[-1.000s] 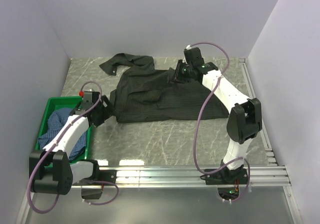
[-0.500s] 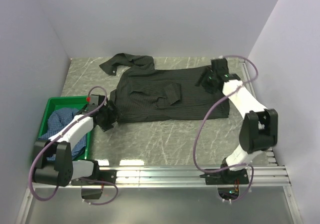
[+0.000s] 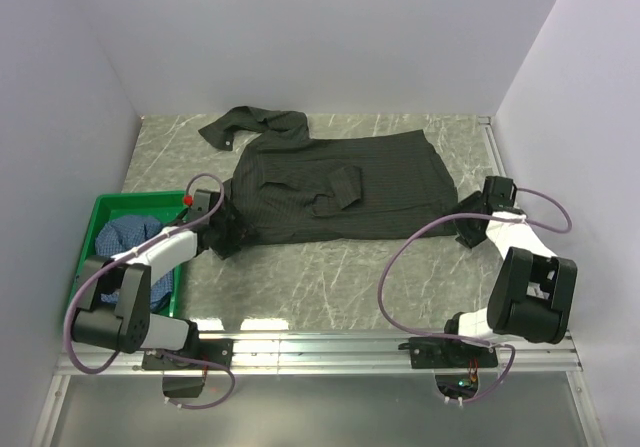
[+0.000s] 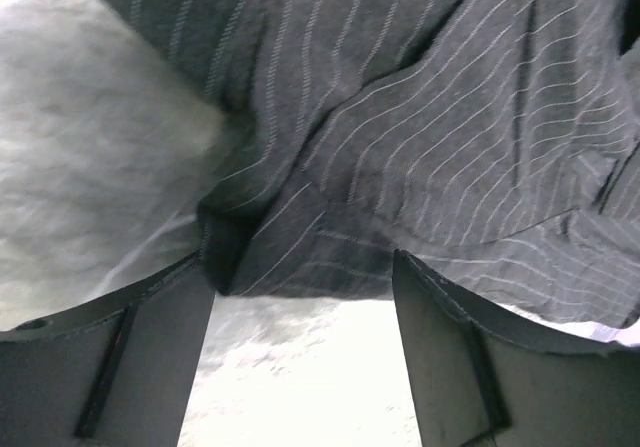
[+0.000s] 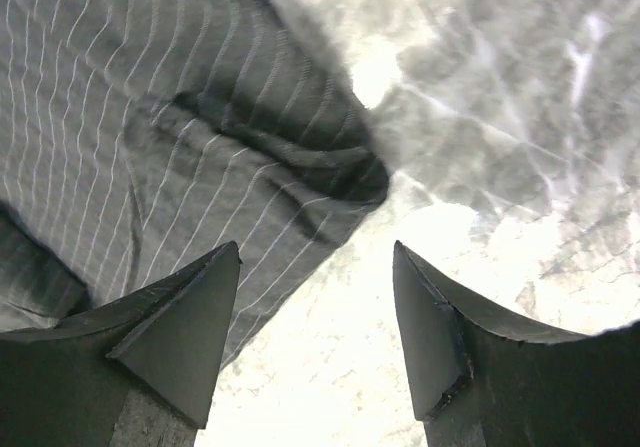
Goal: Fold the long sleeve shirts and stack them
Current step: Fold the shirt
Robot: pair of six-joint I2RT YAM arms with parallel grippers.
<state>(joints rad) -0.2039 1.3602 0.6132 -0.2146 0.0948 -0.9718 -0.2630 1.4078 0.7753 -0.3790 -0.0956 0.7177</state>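
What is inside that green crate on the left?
A crumpled blue checked shirt lies in the green crate. The left arm covers part of it; anything underneath is hidden.

A robot lab cell: plain white walls (image 3: 300,37) box in a marble-look table (image 3: 330,267), with a cabled left arm (image 3: 160,251) and right arm (image 3: 520,237) bolted to an aluminium rail (image 3: 330,347).

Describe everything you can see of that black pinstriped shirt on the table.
The black soft-cloth shirt with fine pale pinstripes lies spread flat, somewhat wrinkled, across the far half of the grey marbled table. One sleeve is folded over its middle; a long piece, likely the other sleeve, trails toward the far left. Its left end lies at the open left hand, its near right corner just ahead of the open right hand; neither is closed on it.
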